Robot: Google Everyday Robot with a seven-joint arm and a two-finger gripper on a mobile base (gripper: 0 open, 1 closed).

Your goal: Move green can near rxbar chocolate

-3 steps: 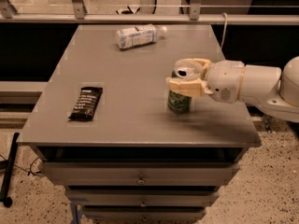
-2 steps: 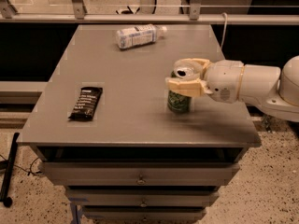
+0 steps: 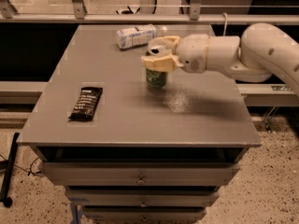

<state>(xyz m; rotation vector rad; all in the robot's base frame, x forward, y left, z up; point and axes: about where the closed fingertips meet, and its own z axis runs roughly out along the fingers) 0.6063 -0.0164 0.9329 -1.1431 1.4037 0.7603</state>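
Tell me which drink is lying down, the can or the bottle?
The clear plastic bottle at the far edge of the table lies on its side. The green can is upright, its top gripped by the tool.

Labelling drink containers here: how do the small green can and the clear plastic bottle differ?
The small green aluminium can is upright mid-table, its top gripped by the claw; the clear plastic bottle with white label lies on its side near the far edge, untouched. Both are round drink containers.
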